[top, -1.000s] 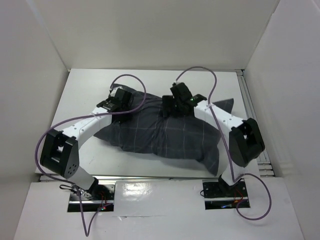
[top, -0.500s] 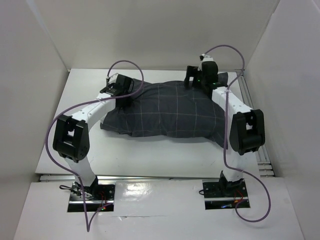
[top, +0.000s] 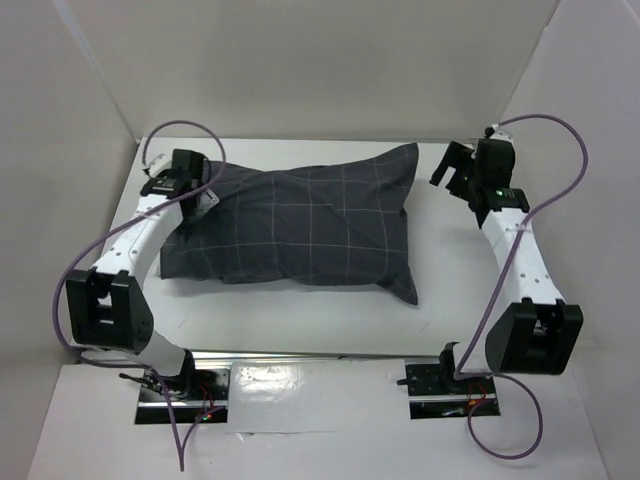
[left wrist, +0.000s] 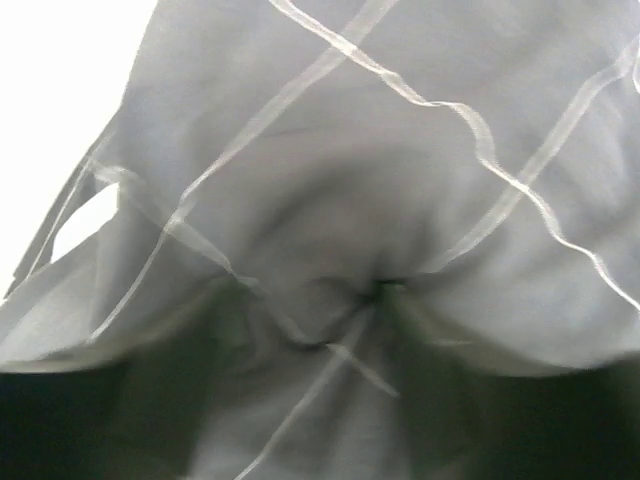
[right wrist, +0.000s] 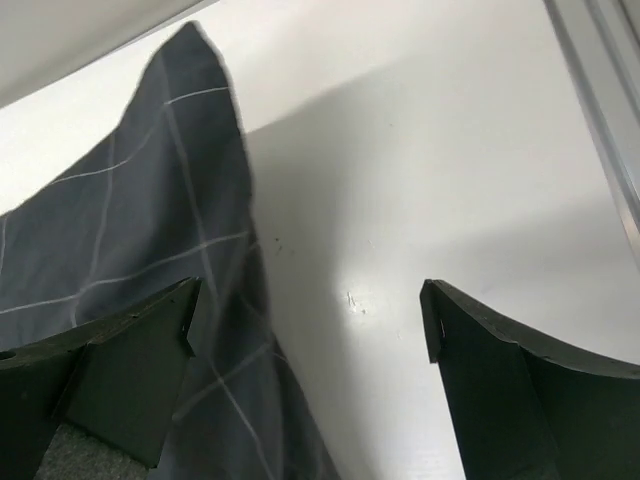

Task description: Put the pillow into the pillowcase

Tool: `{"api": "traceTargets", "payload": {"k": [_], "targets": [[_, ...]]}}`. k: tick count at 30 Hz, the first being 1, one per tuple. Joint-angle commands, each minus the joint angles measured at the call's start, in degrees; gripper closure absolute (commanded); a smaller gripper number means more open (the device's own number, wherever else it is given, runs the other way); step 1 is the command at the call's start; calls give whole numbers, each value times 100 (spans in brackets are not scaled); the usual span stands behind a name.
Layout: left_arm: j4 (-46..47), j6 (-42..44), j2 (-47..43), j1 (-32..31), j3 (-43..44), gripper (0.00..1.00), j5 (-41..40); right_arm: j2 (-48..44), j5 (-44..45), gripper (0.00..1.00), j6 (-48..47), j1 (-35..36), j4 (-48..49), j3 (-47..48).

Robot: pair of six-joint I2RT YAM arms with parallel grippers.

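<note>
From above, the plump pillowcase (top: 300,225) lies mid-table (top: 450,290). The left claw (top: 200,192) sits on its 10 o'clock corner, and the right claw (top: 450,170) stands apart at 2 o'clock.

In the left wrist view, puckered checked cloth fills the frame, and I cannot tell the claw's opening.

In the right wrist view, the fingers (right wrist: 130,370) are spread wide around bare table. The cloth corner is at 10 o'clock.

1 pillowcase (top: 300,225), 2 grippers: L gripper (top: 203,193), R gripper (top: 452,172).
</note>
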Motion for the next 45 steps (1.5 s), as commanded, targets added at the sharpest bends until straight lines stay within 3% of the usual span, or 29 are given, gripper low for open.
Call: {"api": "traceTargets", "payload": {"k": [1, 3, 6, 9, 13, 17, 20, 22, 23, 25, 28, 32, 37, 38, 40, 41, 44, 45], "targets": [[-519, 76, -553, 488, -90, 15, -216, -477, -113, 0, 307, -308, -487, -191], [-247, 356, -982, 543, -545, 5, 362, -627, -864, 0, 473, -309, -550, -593], [0, 498, -1536, 595, -1108, 2, 944, -1057, -2699, 0, 229, -239, -120, -1454], [53, 429, -1915, 525, -1548, 1, 1095, -1418, -3399, 0, 45, 15, -172, -1843], [53, 218, -2303, 463, -1910, 1, 1043, -1673, -3061, 0, -299, 900, -619, -2221], [167, 165, -2303, 463, -2033, 7, 990, -1569, -2549, 0, -299, 1615, -375, -2591], [290, 164, -2040, 463, -2033, 22, 990, -1279, -2058, 1, -98, 1852, 55, -2705], [377, 164, -1708, 463, -1955, 31, 876, -901, -1341, 22, 165, 1853, 249, -2619], [474, 164, -1584, 463, -1954, 41, 876, -787, -1031, 36, 289, 1853, 494, -2540], [869, 330, -1329, 463, -1771, 49, 876, -514, -15, 96, 587, 1853, 706, -2434], [1318, 445, -670, 463, -1490, 57, 876, -154, 631, 100, 825, 1626, 865, -2030], [1398, 673, 349, 411, -453, 60, 823, 128, 1011, 100, 818, 1055, 1023, -1511], [1029, 797, 1081, 411, 523, 56, 1078, 409, 308, 100, 405, 764, 1429, -1247], [1028, 797, 1028, 359, 576, 48, 1078, 409, 308, 94, 343, 764, 1324, -1195], [959, 797, 774, 358, 577, 19, 885, 296, 159, 78, 124, 764, 1122, -1080], [906, 797, 616, 358, 577, 1, 797, 217, 158, 61, 71, 764, 1059, -1002], [442, 797, 62, 358, 989, 0, 323, -160, 219, 0, 104, 764, 726, -747], [231, 797, -35, 358, 1164, 0, 183, -266, 289, 0, 253, 764, 655, -676]]}}
